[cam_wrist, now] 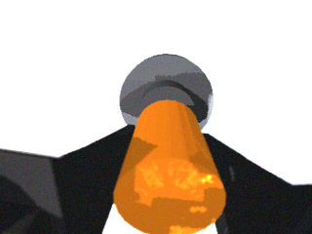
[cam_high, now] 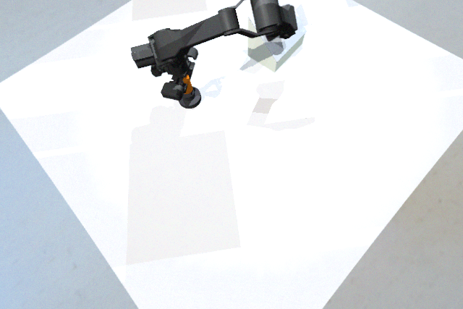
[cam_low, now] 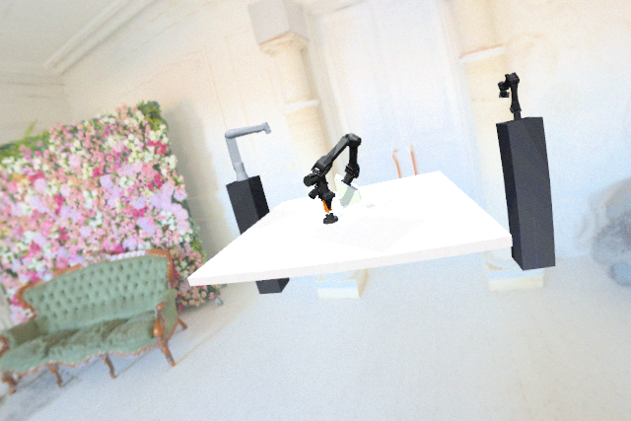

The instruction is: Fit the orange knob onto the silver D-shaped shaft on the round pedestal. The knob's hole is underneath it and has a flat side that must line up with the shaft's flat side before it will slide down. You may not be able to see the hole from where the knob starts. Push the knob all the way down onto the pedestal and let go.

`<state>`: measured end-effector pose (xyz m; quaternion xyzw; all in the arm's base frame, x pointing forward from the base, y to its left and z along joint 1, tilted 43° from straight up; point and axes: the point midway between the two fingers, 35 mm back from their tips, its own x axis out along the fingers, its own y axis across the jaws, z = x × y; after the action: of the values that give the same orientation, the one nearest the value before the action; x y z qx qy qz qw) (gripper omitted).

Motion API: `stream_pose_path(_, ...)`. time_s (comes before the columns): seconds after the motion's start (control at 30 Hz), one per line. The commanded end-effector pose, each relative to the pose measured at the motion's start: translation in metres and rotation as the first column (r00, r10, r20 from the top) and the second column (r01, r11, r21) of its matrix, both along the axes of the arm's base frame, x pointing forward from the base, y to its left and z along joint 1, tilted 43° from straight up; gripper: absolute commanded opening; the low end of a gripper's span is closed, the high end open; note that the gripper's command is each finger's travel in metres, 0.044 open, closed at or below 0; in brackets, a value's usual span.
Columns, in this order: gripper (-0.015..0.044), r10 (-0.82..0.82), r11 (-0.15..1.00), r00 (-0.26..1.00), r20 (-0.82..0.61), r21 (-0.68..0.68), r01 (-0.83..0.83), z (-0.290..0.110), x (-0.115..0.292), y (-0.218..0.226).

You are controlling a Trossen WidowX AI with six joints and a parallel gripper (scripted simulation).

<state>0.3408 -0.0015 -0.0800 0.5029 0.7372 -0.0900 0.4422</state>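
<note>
The orange knob [cam_high: 189, 87] [cam_low: 326, 205] [cam_wrist: 168, 129] is a tapered cylinder held roughly upright. My gripper [cam_high: 186, 80] [cam_low: 325, 200] [cam_wrist: 167, 136] is shut on it, with a black finger on each side in the wrist view. The knob's lower end is over the dark round pedestal [cam_high: 193, 103] [cam_low: 330, 220] [cam_wrist: 163, 66]. In the wrist view the knob covers the near part of the pedestal's raised middle. The silver shaft, the hole and both flat sides are hidden. I cannot tell whether the knob is on the shaft or just above it.
The white table [cam_high: 299, 171] [cam_low: 448, 238] carries the pedestal. A pale angular block [cam_high: 276, 59] [cam_low: 348, 195] stands at my arm's base. Two dark stands [cam_low: 247, 202] [cam_low: 525, 192] with other arms stand beyond the table. Shadows cross the tabletop.
</note>
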Motion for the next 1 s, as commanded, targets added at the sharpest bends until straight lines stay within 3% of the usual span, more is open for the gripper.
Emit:
stream_pose_path(0.0, 0.0000, 0.018, 1.000, 0.999, 0.031, 0.004, -0.018, 0.0011, 0.0057, -0.0017)
stream_pose_path(0.63, 0.0000, 0.018, 1.000, 0.999, 0.031, 0.004, -0.018, 0.0007, 0.0055, -0.0014)
stream_pose_path(0.97, 0.0000, 0.170, 0.985, 0.971, 0.170, 0.010, -0.174, 0.0018, 0.0027, -0.0011)
